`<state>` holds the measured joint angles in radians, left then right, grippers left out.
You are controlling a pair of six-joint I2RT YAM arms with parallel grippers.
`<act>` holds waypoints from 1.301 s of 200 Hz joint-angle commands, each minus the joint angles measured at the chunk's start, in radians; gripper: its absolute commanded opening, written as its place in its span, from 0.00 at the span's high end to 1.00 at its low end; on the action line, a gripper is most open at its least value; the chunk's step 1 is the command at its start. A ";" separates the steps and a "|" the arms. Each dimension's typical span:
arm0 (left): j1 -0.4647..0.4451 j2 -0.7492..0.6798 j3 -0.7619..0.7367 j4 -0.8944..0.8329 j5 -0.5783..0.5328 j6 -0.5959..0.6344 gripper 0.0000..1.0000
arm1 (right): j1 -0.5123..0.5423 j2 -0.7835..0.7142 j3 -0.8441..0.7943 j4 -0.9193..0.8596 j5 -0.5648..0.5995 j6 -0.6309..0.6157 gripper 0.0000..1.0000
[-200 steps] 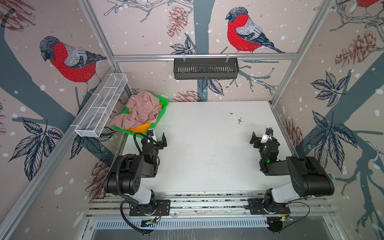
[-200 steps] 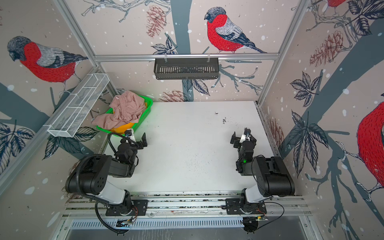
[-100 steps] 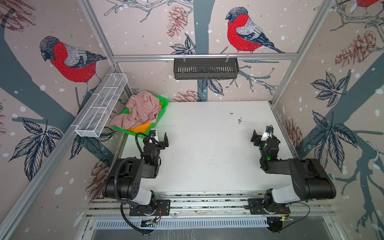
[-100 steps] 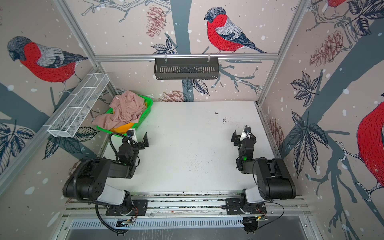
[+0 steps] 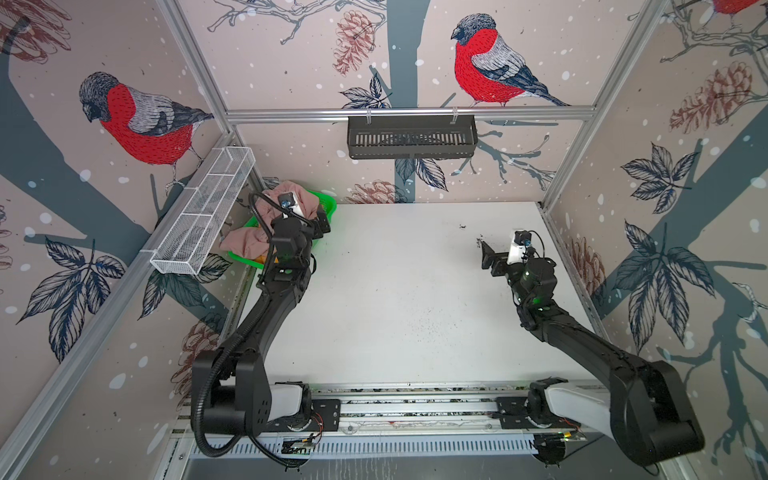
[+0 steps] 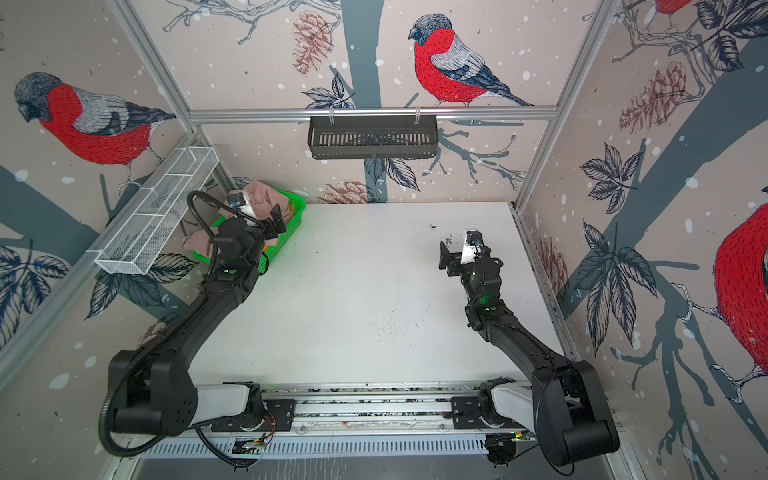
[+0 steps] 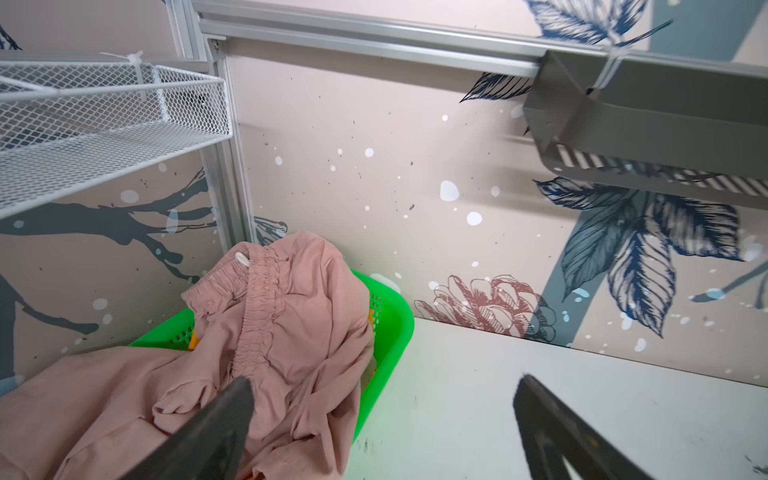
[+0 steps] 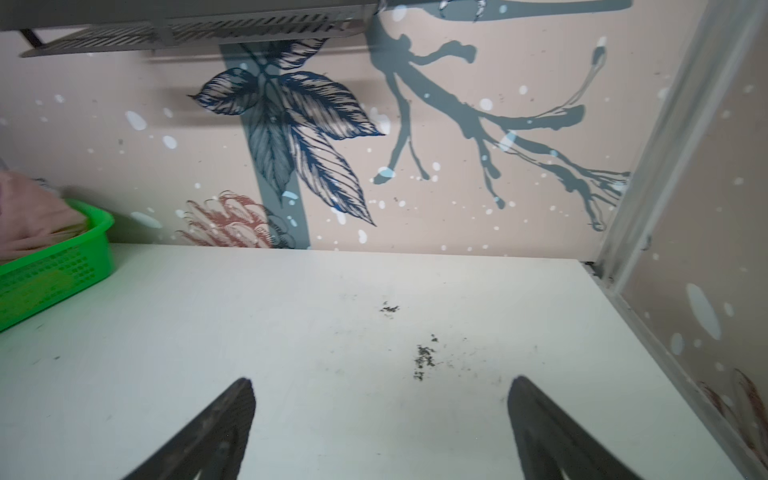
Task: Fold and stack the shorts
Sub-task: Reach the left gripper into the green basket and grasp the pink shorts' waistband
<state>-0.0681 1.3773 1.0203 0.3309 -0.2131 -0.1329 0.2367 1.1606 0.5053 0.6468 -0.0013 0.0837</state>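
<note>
Hovering my left gripper [image 7: 384, 382], jaws wide and empty, at the green plastic mesh basket [image 7: 395, 324], upper left in both top views. Crumpled dusty pink fabric shorts [image 7: 291, 324] heap in it, bright orange shorts [image 7: 194, 340] peeking beneath. My right gripper [image 8: 382, 381] gapes empty above the white tabletop [image 8: 332, 311], right of centre.

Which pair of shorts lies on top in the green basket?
The pink shorts, spilling over the green basket; the orange shorts only peek out beneath them.

Left gripper [image 7: 384, 380] and right gripper [image 8: 381, 379] hover, jaws spread wide.
</note>
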 commanded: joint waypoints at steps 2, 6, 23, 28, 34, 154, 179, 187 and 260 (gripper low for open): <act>0.008 0.116 0.155 -0.232 -0.097 0.009 0.02 | 0.031 -0.017 0.018 -0.112 -0.088 0.015 0.04; 0.013 0.141 0.184 -0.250 -0.096 0.010 0.02 | 0.036 -0.019 0.017 -0.115 -0.094 0.016 0.04; 0.034 0.244 0.302 -0.310 -0.086 0.006 0.03 | 0.052 -0.024 0.003 -0.114 -0.114 0.017 0.04; 0.040 0.272 0.332 -0.325 -0.086 0.005 0.02 | 0.055 -0.024 -0.002 -0.114 -0.115 0.020 0.03; 0.047 0.306 0.365 -0.339 -0.083 0.005 0.03 | 0.059 -0.024 -0.008 -0.112 -0.114 0.022 0.03; 0.160 0.720 0.661 -0.382 -0.044 0.000 0.03 | 0.116 -0.005 -0.054 -0.062 -0.178 0.093 0.03; 0.187 0.771 0.675 -0.362 0.001 -0.015 0.04 | 0.123 -0.002 -0.056 -0.062 -0.193 0.107 0.02; 0.195 0.785 0.679 -0.356 0.017 -0.022 0.07 | 0.122 -0.004 -0.057 -0.065 -0.194 0.108 0.01; 0.212 0.826 0.709 -0.316 0.107 0.008 1.00 | 0.124 -0.008 -0.075 -0.053 -0.188 0.121 0.01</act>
<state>0.1421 2.1952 1.7130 -0.0166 -0.1493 -0.1478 0.3588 1.1584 0.4374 0.5529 -0.1856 0.1875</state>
